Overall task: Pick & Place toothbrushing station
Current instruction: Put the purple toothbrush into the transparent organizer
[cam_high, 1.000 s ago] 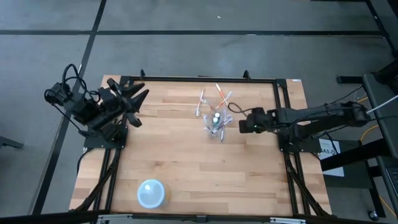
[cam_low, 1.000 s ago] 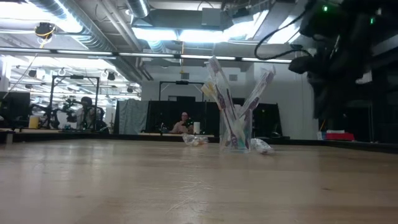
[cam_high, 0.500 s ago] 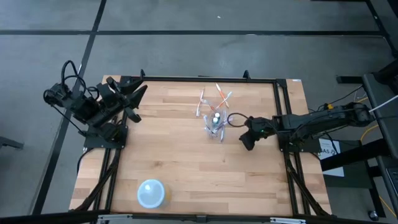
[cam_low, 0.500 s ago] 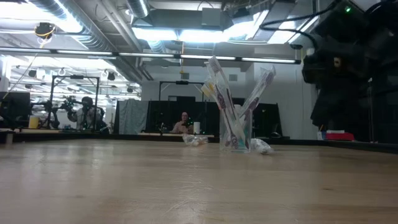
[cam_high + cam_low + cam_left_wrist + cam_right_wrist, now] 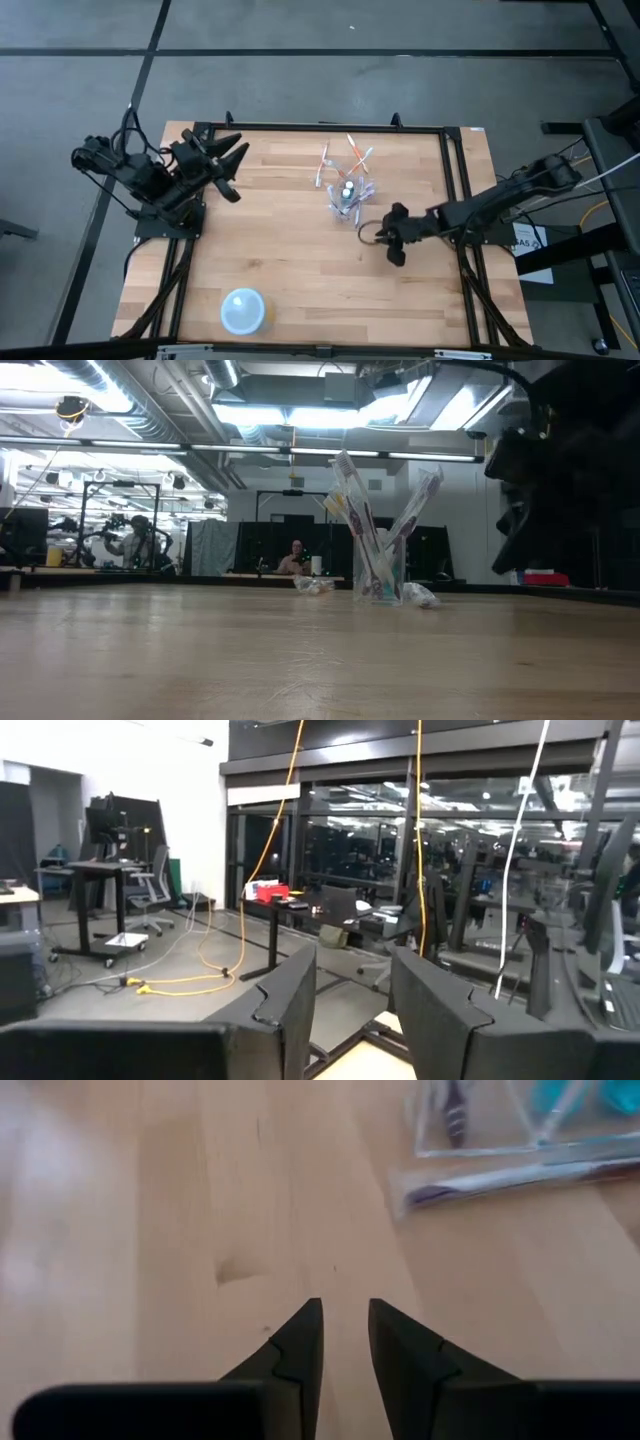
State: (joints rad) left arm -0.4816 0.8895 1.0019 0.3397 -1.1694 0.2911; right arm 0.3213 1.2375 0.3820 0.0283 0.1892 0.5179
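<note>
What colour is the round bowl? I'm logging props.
Pale blue bowl, clearest in the high view.

Grey floor [image 5: 300, 25] around the table; ceiling lights [image 5: 290, 415] glow overhead.

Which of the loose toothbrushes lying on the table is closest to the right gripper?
The wrapped toothbrush with the purple accent, lying flat right against the clear cup on the side facing the right gripper. The other loose toothbrushes lie beyond the cup.
</note>
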